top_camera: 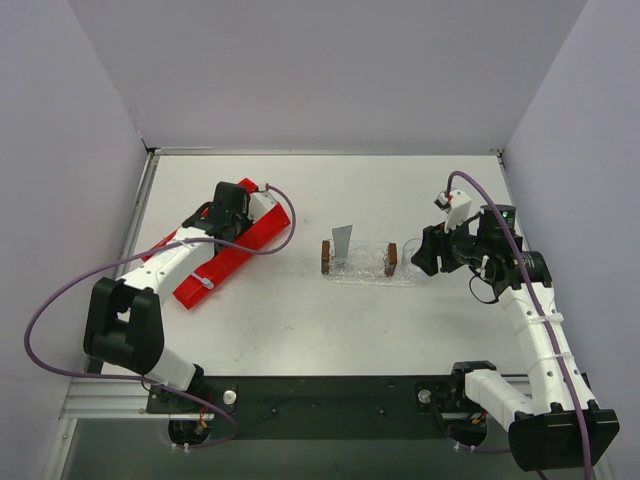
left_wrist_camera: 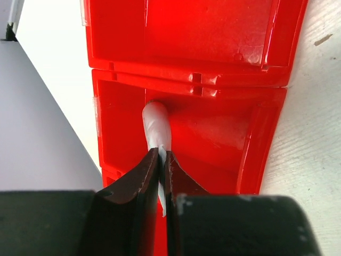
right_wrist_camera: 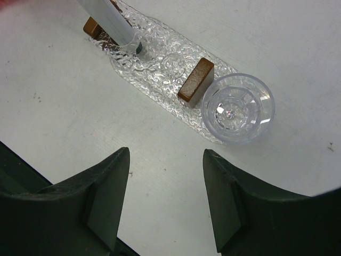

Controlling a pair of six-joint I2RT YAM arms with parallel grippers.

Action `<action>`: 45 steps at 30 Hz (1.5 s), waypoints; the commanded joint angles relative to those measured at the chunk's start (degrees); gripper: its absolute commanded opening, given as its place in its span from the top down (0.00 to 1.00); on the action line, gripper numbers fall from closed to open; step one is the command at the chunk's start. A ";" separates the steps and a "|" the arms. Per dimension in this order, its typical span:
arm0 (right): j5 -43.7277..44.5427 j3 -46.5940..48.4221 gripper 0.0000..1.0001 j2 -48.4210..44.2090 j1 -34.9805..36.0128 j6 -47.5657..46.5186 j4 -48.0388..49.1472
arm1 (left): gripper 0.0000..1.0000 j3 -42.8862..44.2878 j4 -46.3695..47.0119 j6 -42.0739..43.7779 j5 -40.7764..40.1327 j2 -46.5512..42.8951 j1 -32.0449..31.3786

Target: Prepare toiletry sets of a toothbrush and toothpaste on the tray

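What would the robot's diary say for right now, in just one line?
left tool: shut on toothpaste in red bin | right tool: open, empty, near tray | tray: another tube upright in rack

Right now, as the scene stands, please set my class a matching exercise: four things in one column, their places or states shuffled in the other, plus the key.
1 left gripper
2 right gripper
3 clear cup
4 red bin

A at the tray's end, beside a brown block
B open, over the table
C shut on a toothpaste tube
D on the table's left side

Pairs: 1-C, 2-B, 3-A, 4-D
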 commanded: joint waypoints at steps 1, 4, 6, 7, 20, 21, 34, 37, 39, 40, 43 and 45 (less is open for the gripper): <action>-1.58 -0.27 0.47 0.04 -0.37 0.23 -0.12 | 0.87 2.91 -2.54 -1.83 2.67 0.34 0.85; -1.58 -0.27 0.47 0.04 -0.28 0.32 -0.12 | 0.92 4.40 -3.60 -1.83 2.67 0.16 0.94; -1.58 -0.27 0.47 0.13 -0.28 0.23 -0.20 | 0.98 5.37 -4.39 -1.83 2.58 -0.01 0.94; -1.58 -0.27 0.47 0.13 -0.37 0.23 -0.20 | 1.00 6.41 -5.09 -1.65 2.50 -0.10 0.94; -1.76 -0.18 0.47 -0.13 -0.45 0.41 -0.12 | 1.00 19.25 -15.90 -0.51 3.45 -2.12 0.94; -1.76 -0.18 0.47 -0.13 -0.45 0.41 -0.12 | 1.00 21.52 -16.95 -1.12 5.03 -2.65 0.94; -0.88 -0.09 0.47 -0.31 -0.45 0.23 -0.20 | 1.00 41.48 -30.05 -9.56 27.43 -2.74 -0.11; -0.27 -0.09 0.47 -0.39 -0.37 0.23 -0.12 | 1.00 45.61 -30.67 -10.53 29.91 -1.51 -2.74; 0.35 -0.09 0.47 -0.40 -0.45 0.23 -0.12 | 1.00 49.74 -31.37 -10.62 30.09 0.24 -6.34; 0.52 -0.09 0.47 -0.31 -0.54 0.23 -0.12 | 1.00 51.49 -32.42 -10.53 29.92 0.95 -7.66; 1.93 -0.01 0.48 -0.13 -0.63 0.14 -0.20 | 1.00 59.49 -35.32 -10.09 29.48 5.33 -12.32; 3.16 -0.01 0.48 -0.13 -0.63 -0.12 -0.12 | 1.00 67.48 -38.75 -10.09 30.00 9.73 -14.61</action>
